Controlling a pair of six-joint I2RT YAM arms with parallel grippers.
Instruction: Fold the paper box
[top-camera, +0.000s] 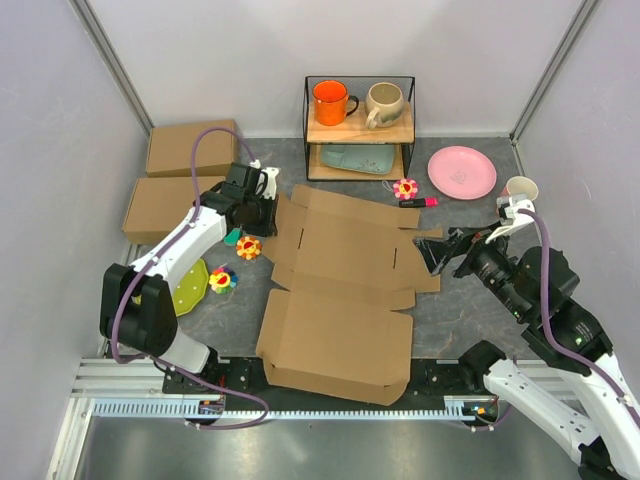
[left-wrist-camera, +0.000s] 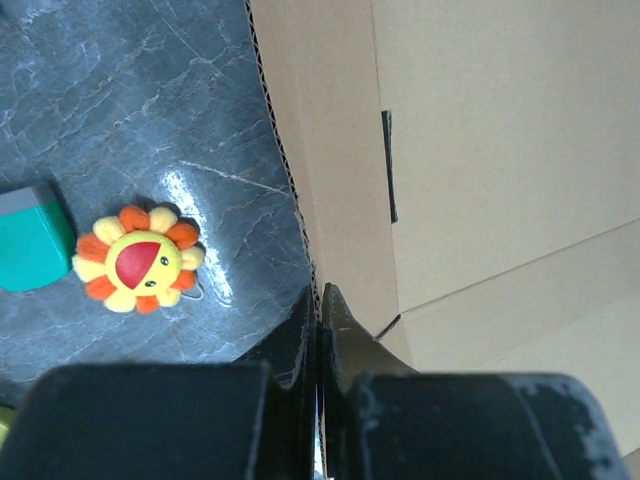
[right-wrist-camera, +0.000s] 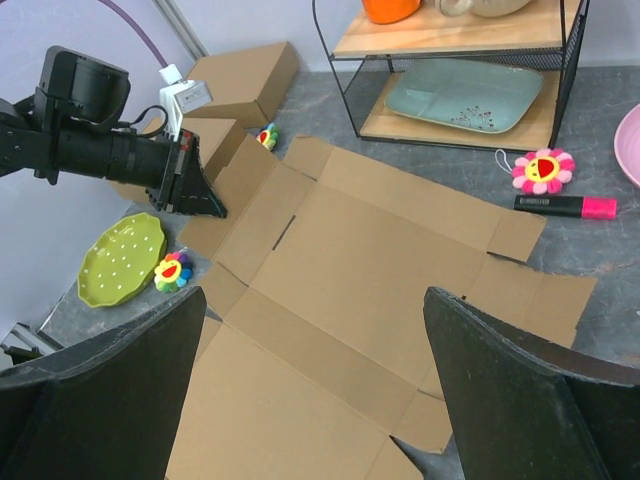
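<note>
**Q:** Where do we find the paper box (top-camera: 340, 250)?

**A:** It lies unfolded on the surface (top-camera: 445, 320), between the two sets of jaws. Its left flap meets the left jaws, and its right flaps lie under and ahead of the right jaws.

**Q:** How do we read the left jaws?

**A:** They are pressed together. In the left wrist view the flap's corrugated edge runs into the seam between them, so we read a pinch on that edge.

**Q:** And the right jaws?

**A:** They are spread wide, grip nothing and are held over the sheet's right side.

**Q:** What lies around the left jaws?

**A:** Just outside them, on the side away from the sheet, we see an orange-petalled flower toy (left-wrist-camera: 138, 258), apart from the flap. A teal block (left-wrist-camera: 35, 248) lies beyond it. Nearer the arm bases are a green plate (right-wrist-camera: 120, 260) and a rainbow flower toy (right-wrist-camera: 173, 270) at its rim. Farther out on that side sit the far cardboard box (top-camera: 193, 148) and the near cardboard box (top-camera: 165, 207).

**Q:** And around the right jaws?

**A:** Ahead of them, at the sheet's far right corner, are a pink flower toy (right-wrist-camera: 541, 170) and a pink highlighter (right-wrist-camera: 565, 206). The highlighter lies just beside a corner flap. Farther on stands a wire shelf (top-camera: 357, 132) with an orange mug (top-camera: 331, 102) and a beige mug (top-camera: 384, 103) on top and a teal tray (right-wrist-camera: 460, 95) below. Beyond the jaws and to their right are a pink plate (top-camera: 462, 171) and a paper cup (top-camera: 521, 189).
</note>
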